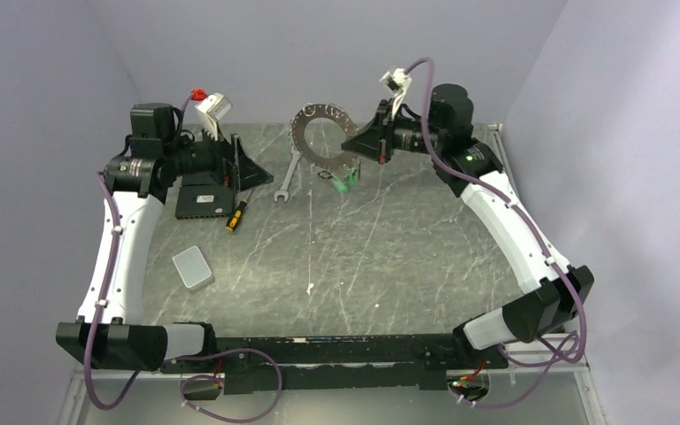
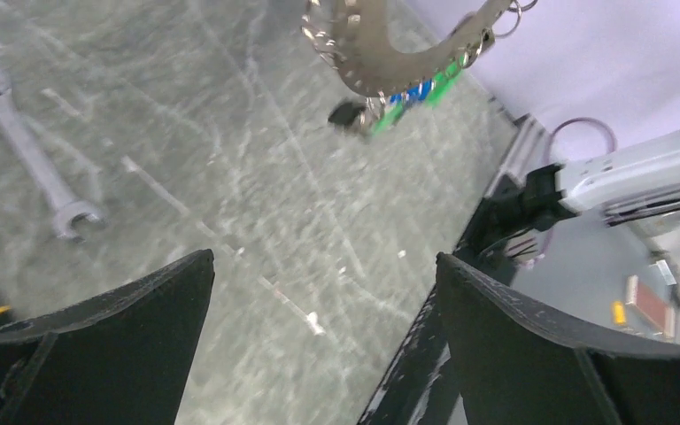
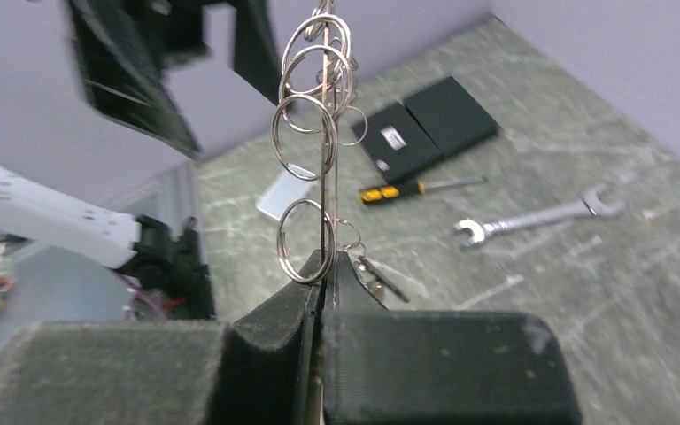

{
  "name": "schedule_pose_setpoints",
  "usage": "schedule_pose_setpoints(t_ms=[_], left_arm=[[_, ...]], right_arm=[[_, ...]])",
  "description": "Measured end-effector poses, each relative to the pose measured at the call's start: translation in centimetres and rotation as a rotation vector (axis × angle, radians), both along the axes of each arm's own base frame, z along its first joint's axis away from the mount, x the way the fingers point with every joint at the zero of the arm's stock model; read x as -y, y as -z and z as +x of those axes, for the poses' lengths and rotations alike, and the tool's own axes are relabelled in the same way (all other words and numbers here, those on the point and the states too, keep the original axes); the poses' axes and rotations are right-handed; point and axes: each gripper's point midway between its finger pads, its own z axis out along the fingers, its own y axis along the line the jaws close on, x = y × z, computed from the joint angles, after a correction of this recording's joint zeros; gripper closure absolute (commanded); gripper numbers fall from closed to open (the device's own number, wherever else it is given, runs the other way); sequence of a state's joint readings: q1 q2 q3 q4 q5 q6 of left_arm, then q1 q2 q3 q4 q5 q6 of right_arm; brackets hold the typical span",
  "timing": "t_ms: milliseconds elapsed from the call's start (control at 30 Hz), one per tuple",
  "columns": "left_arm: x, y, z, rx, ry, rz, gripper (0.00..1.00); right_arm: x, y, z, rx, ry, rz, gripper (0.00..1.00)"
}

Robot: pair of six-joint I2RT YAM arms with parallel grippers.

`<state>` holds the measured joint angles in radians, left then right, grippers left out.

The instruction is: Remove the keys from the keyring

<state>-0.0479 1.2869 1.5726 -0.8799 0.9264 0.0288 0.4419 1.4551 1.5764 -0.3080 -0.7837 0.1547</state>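
Pale lilac walls are seen around a grey veined table (image 1: 407,257), on which a wrench (image 1: 287,177), a screwdriver (image 1: 236,215) and a black box (image 1: 204,197) are laid toward the upper left of the overhead view. The keyring (image 1: 299,133) is held up at upper centre, gripped at its lower right rim by the right gripper (image 3: 322,282), whose fingers are pressed together on the metal edge with no gap visible. The keys (image 1: 347,181), green and blue, are hung from the ring's lower edge, just below that gripper. The left gripper (image 2: 323,266) is spread wide and nothing is held in it. It is pointed toward the ring from the left, well apart from it. The step in hand is judged to be the presenting of the ring, with the keys not yet taken off. For the next move, the free gripper would need to be brought across to the dangling keys and closed on one small head.
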Motion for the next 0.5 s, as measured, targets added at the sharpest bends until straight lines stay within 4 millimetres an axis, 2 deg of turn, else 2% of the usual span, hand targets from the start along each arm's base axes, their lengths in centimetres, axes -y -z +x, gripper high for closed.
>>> schedule_pose_setpoints(t_ms=[67, 200, 500], left_arm=[[0.6, 0.0, -0.4, -0.007, 0.018, -0.051, 0.00], [1.9, -0.7, -1.2, -0.014, 0.082, -0.174, 0.01], [3.1, -3.0, -3.7, 0.031, 0.173, -0.332, 0.02]], right_arm=[[0.1, -1.8, -1.2, 0.005, -0.049, 0.068, 1.00], [-0.1, -3.4, -3.2, -0.033, -0.145, 0.160, 1.00], [-0.6, -2.3, -4.9, -0.166, -0.251, 0.244, 1.00]])
